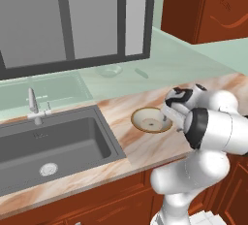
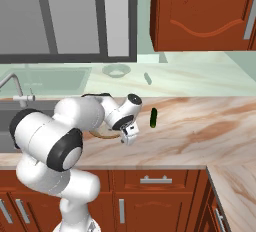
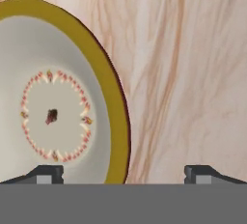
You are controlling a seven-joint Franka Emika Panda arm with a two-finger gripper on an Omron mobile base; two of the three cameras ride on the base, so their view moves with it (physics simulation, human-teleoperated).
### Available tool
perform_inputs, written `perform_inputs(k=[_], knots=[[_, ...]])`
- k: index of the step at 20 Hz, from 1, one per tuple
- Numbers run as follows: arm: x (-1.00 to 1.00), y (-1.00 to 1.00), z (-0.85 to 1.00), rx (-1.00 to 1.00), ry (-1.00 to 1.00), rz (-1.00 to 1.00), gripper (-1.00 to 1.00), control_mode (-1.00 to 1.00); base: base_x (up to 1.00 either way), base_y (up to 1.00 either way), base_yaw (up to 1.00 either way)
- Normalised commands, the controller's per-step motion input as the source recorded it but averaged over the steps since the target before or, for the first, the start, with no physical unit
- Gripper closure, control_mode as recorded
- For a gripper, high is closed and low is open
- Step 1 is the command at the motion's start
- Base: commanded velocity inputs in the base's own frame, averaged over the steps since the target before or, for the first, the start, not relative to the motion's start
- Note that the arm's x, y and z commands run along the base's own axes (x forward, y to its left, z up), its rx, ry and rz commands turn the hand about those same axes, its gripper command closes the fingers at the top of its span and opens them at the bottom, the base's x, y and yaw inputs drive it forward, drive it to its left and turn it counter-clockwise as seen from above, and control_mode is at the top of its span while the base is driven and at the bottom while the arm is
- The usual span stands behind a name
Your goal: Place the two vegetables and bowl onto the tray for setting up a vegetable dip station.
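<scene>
The bowl (image 1: pixel 150 120) sits on the marble counter right of the sink, with a tan rim, a pale inside and a ring pattern (image 3: pixel 53 117). My gripper (image 1: pixel 170 116) hangs open over the bowl's right rim (image 3: pixel 113 121). One fingertip (image 3: pixel 48 174) is over the bowl's inside and the other (image 3: pixel 200 174) is over bare counter. In the right base view my gripper (image 2: pixel 129 135) points down, and the arm hides most of the bowl. One vegetable, a slim dark green cucumber (image 2: pixel 153 117), lies on the counter just right of the hand. The tray is out of view.
A dark sink (image 1: pixel 53 146) with a faucet (image 1: pixel 33 104) lies left of the bowl. The glossy backsplash mirrors the bowl and cucumber. Red-brown wall cabinets (image 2: pixel 200 11) hang at the right. The counter (image 2: pixel 210 126) runs on rightward and turns a corner.
</scene>
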Motion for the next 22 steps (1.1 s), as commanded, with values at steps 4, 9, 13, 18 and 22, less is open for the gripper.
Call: perform_inputs(k=[4,9,13,18,22], knots=[[0.18,-0.03,-0.19,0.02,0.00,0.00,-1.00,-1.00,0.00,0.00,0.00],[0.18,-0.01,-0.18,0.02,0.00,0.00,-1.00,-1.00,0.00,0.00,0.00],[0.17,0.00,-0.18,0.00,0.00,0.00,-1.00,-1.00,0.00,0.00,0.00],[0.17,0.00,-0.12,0.00,0.00,0.00,-1.00,-1.00,0.00,0.00,0.00],[0.14,0.00,-0.08,0.00,0.00,0.00,-1.00,-1.00,0.00,0.00,0.00]])
